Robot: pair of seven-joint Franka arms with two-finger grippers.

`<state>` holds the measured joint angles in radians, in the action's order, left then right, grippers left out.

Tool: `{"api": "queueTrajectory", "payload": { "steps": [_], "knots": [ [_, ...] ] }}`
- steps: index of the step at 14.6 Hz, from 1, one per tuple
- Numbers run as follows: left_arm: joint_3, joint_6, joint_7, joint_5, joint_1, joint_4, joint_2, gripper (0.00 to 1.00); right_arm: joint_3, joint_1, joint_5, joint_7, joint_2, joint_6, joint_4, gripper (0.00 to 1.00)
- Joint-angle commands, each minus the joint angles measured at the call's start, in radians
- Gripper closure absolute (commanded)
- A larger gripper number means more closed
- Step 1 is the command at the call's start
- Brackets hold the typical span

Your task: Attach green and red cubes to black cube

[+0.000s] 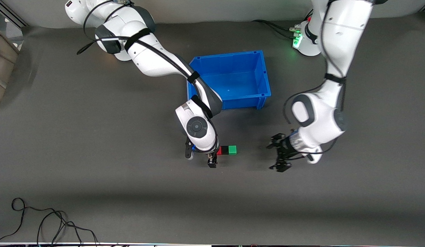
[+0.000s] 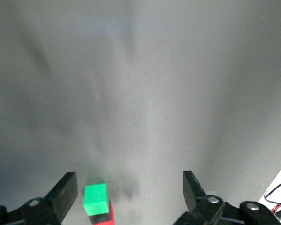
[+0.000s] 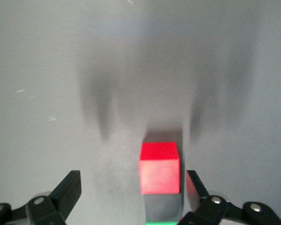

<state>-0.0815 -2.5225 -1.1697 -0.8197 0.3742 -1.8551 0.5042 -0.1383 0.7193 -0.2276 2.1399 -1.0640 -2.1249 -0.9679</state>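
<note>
The red cube (image 1: 219, 150), the black cube (image 1: 225, 150) and the green cube (image 1: 232, 149) lie joined in one short row on the grey table, black in the middle. My right gripper (image 1: 200, 157) is open at the row's red end. In the right wrist view the red cube (image 3: 159, 166) lies just inside one finger (image 3: 194, 187), with the black cube (image 3: 163, 206) after it and a sliver of green (image 3: 161, 223). My left gripper (image 1: 277, 154) is open and empty, past the green end. Its wrist view shows the green cube (image 2: 94, 197) close to one finger (image 2: 65, 190).
A blue bin (image 1: 226, 56) stands farther from the front camera than the cubes, with nothing seen in it. Loose black cables (image 1: 44, 223) lie near the table's front edge at the right arm's end. A beige object (image 1: 3, 68) sits at that end's edge.
</note>
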Motion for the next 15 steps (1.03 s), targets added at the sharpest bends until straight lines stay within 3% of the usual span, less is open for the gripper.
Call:
{"api": "queueTrajectory", "payload": {
  "steps": [1,4,7,11,15],
  "knots": [
    [-0.015,0.141,0.030,0.178,-0.081,-0.061,-0.122,0.00,0.003,-0.047,-0.002,-0.145,0.134,0.156,-0.014,0.01],
    [-0.026,0.338,0.155,0.403,-0.182,-0.053,-0.217,0.00,0.003,-0.102,-0.009,-0.340,0.278,0.343,-0.015,0.01],
    [-0.030,0.515,0.387,0.468,-0.276,-0.017,-0.312,0.00,-0.004,-0.168,-0.002,-0.600,0.430,0.538,-0.021,0.01],
    [-0.037,0.816,0.617,0.597,-0.333,0.144,-0.355,0.00,-0.018,-0.300,0.008,-1.008,0.619,0.779,-0.081,0.00],
    [-0.034,0.979,0.887,0.717,-0.328,0.304,-0.365,0.00,-0.078,-0.392,0.020,-1.421,0.748,0.862,-0.159,0.00]
  ]
}}
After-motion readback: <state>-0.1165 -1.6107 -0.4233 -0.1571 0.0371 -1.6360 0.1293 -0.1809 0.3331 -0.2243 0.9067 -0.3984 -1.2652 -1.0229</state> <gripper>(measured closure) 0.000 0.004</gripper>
